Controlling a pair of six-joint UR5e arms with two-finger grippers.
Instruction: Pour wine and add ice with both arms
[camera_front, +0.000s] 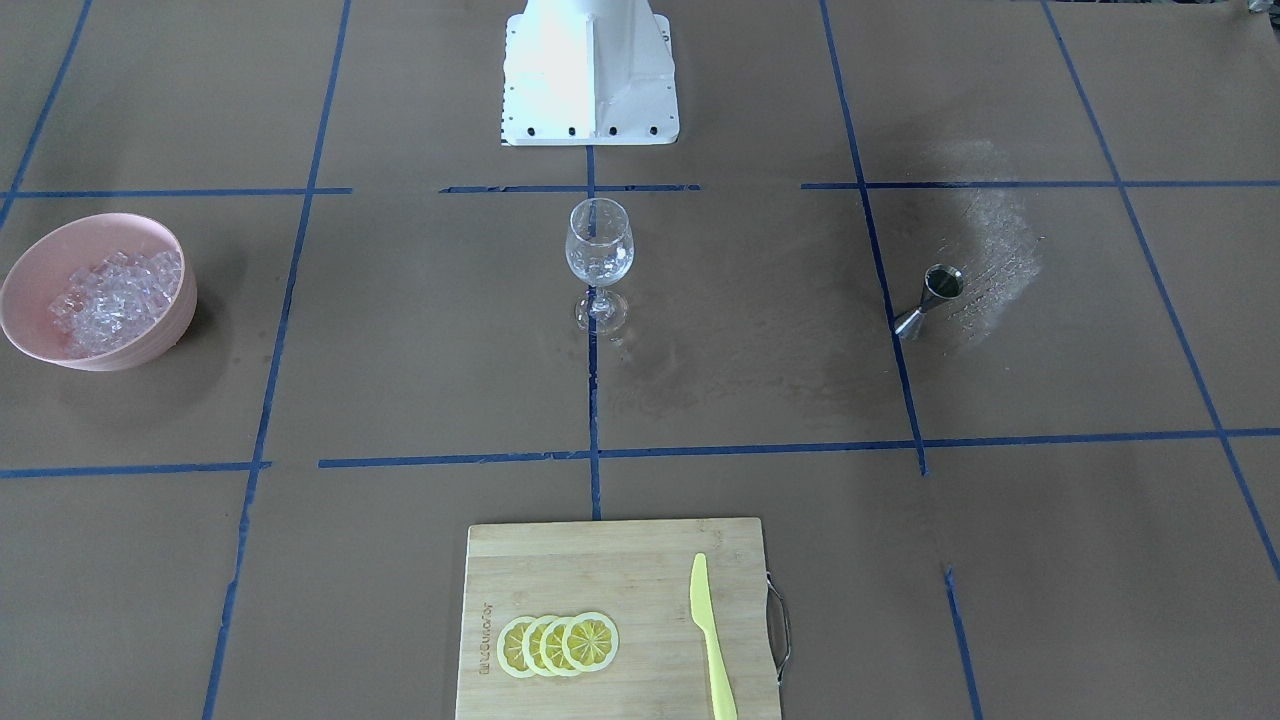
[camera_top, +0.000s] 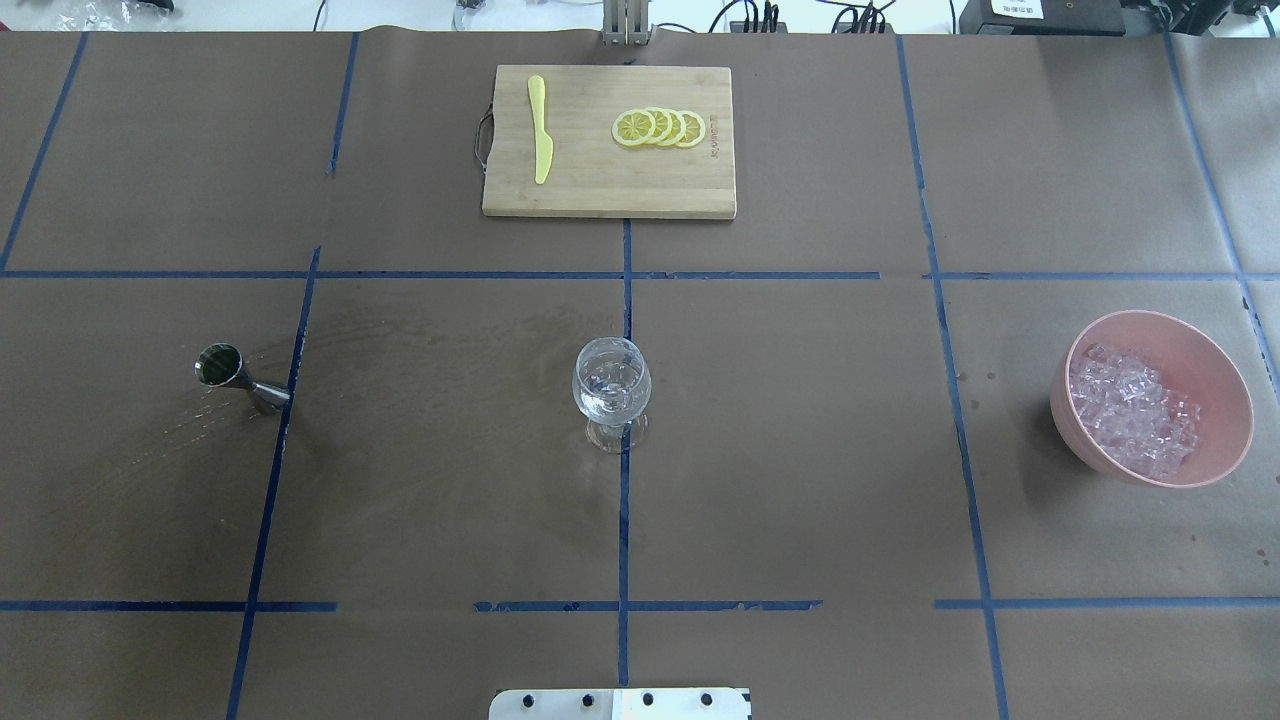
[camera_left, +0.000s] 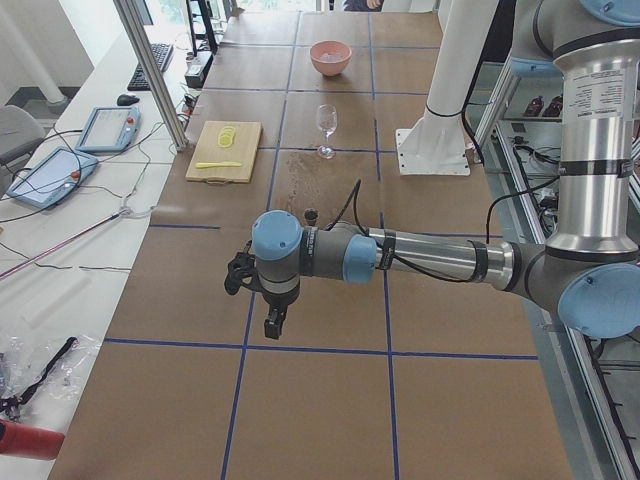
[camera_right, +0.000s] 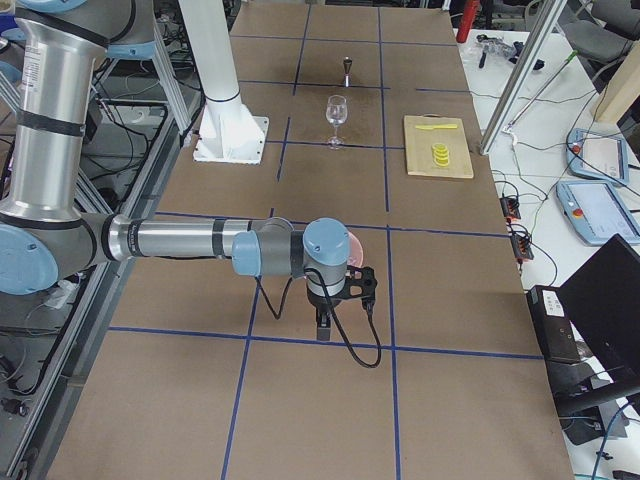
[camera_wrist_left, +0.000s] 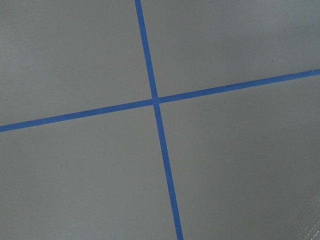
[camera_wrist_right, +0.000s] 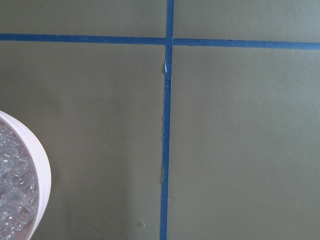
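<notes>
The small steel jigger (camera_front: 942, 283) looks empty; it also shows in the overhead view (camera_top: 218, 362). A wine glass (camera_front: 599, 245) with clear liquid in it stands upright at the table's middle (camera_top: 611, 385). The ice (camera_front: 115, 295) is heaped in a pink bowl (camera_top: 1160, 318). My left gripper (camera_left: 272, 322) shows only in the exterior left view, hanging over bare table well short of the jigger. My right gripper (camera_right: 325, 328) shows only in the exterior right view, close to the bowl. I cannot tell whether either is open or shut. The right wrist view catches the bowl's rim (camera_wrist_right: 42, 170).
A bamboo cutting board (camera_front: 600, 560) lies at the far side with several lemon slices (camera_front: 560, 643) and a yellow plastic knife (camera_front: 710, 630). The white pedestal base (camera_front: 590, 80) stands at the near side. Blue tape lines grid the brown table.
</notes>
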